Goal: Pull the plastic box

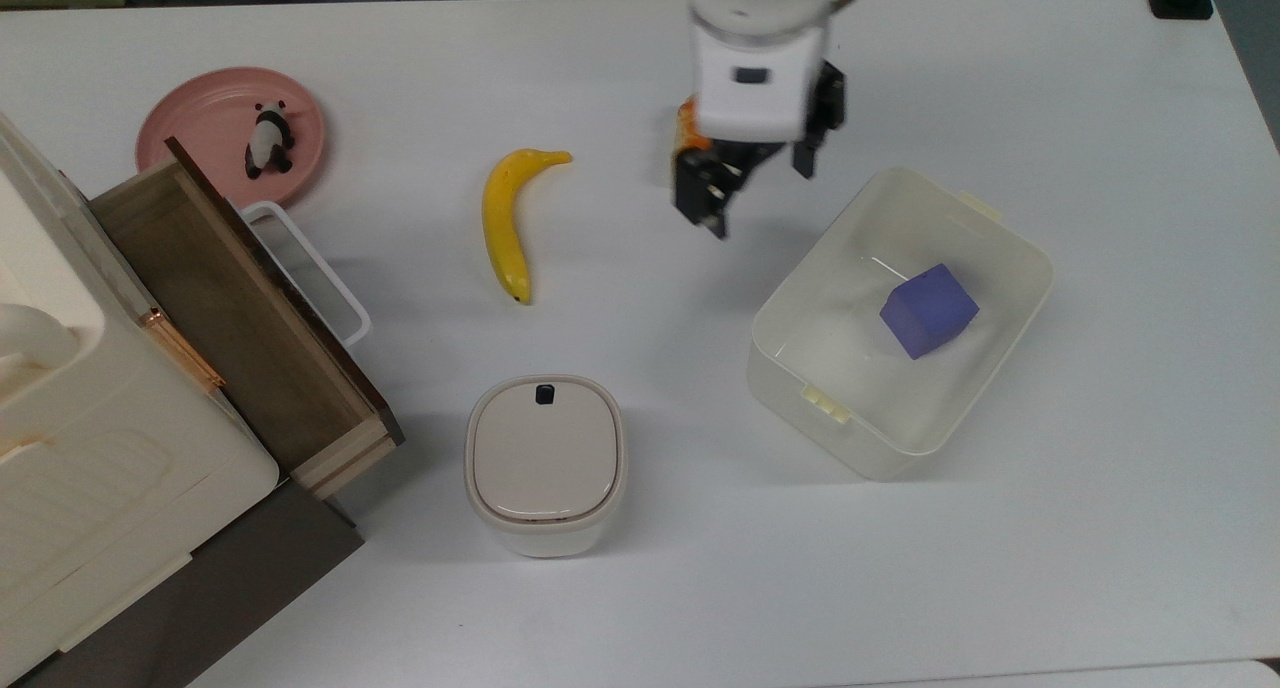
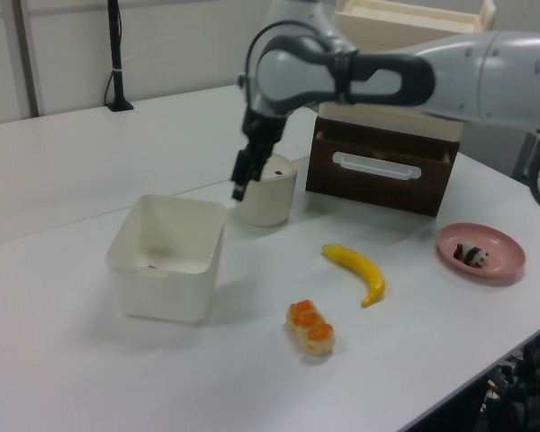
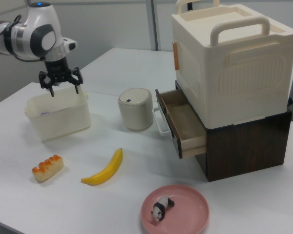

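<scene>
Top view: my black two-finger claw (image 1: 757,190) hangs wide open and empty beside the big milky-white see-through plastic box (image 1: 985,252), whose long side slants across the table.

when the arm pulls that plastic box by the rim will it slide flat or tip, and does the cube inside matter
The plastic box looks thin-walled and light, on a smooth white table, so it will probably slide easily. It is wide and low, so tipping seems unlikely. The purple cube lies loose inside and may shift. The gripper hangs open beside the rim.
</scene>
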Controlling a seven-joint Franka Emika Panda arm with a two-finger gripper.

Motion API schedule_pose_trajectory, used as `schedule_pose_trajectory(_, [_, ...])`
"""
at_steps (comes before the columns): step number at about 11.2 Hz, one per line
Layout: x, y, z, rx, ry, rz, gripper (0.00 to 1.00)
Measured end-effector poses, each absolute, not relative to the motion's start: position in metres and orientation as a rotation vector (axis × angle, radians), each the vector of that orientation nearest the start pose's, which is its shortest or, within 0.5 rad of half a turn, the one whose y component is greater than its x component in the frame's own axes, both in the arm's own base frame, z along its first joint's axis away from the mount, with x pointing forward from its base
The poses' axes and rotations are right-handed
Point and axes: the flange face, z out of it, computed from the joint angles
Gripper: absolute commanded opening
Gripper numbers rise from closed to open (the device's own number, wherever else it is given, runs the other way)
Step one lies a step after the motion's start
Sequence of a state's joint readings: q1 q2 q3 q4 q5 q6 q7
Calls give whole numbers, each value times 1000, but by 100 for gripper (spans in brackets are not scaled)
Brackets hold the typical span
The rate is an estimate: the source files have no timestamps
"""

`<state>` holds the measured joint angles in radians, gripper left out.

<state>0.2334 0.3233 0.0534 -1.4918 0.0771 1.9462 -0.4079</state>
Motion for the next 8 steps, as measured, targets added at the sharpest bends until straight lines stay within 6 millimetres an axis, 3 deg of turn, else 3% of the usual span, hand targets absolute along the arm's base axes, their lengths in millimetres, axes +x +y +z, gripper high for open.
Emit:
schedule_pose_trajectory(4, [648,287,448,-2825,-1261,-355,100])
schedule_pose_trajectory(6, [652,304,427,-2803,-1314,-353,100])
schedule_pose_trajectory(8, [655,303,412,-2765,-1441,-325,100])
